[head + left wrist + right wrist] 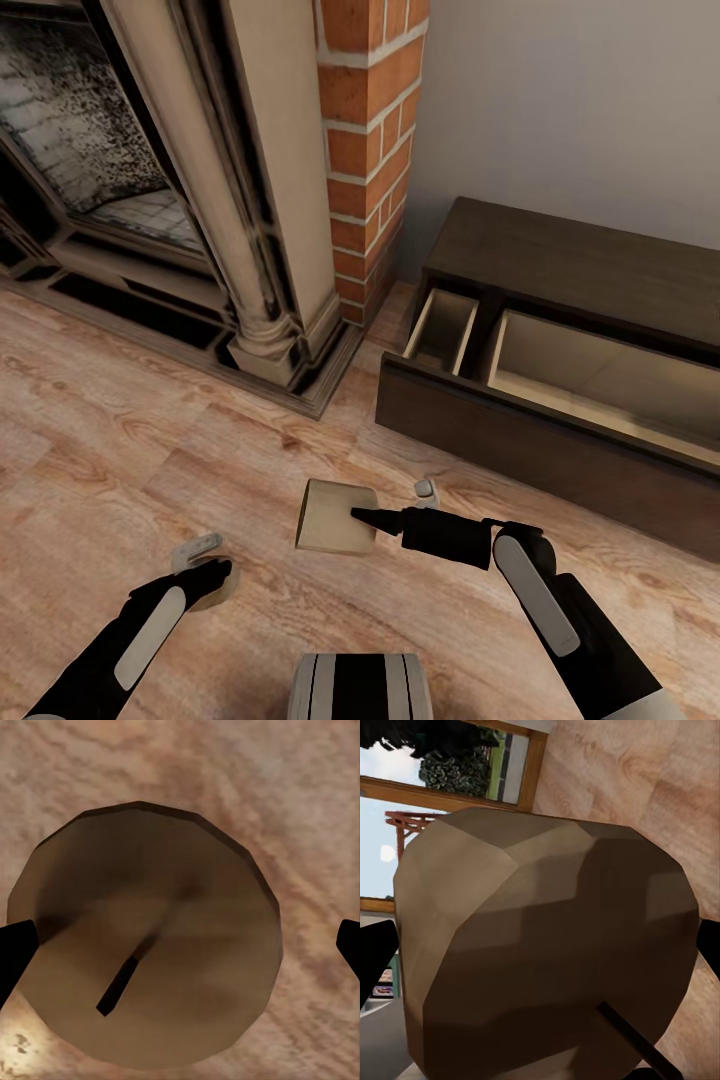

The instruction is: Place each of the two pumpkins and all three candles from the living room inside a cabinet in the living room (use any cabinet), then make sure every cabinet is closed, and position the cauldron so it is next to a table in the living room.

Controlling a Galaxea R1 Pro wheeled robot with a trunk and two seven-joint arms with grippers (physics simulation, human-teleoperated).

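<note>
My right gripper [365, 517] is shut on a stubby grey-beige candle [333, 517], which hangs tilted above the wood floor; up close the candle [547, 945] sits between both fingers. My left gripper [213, 572] hovers open over a second candle [212, 596] standing on the floor, whose round top and dark wick [142, 937] lie between the spread fingertips [15, 956]. The dark brown cabinet [560, 250] stands at the right with its front [500, 435] pulled out, showing the pale beige inside [600, 375]. The pumpkins, cauldron and table are out of view.
A stone fireplace [150, 200] with a heavy column base [275, 345] takes up the left, with a brick pillar [365, 150] beside it. Bare wood floor [120, 440] lies between me and the cabinet. A grey wall [580, 100] runs behind the cabinet.
</note>
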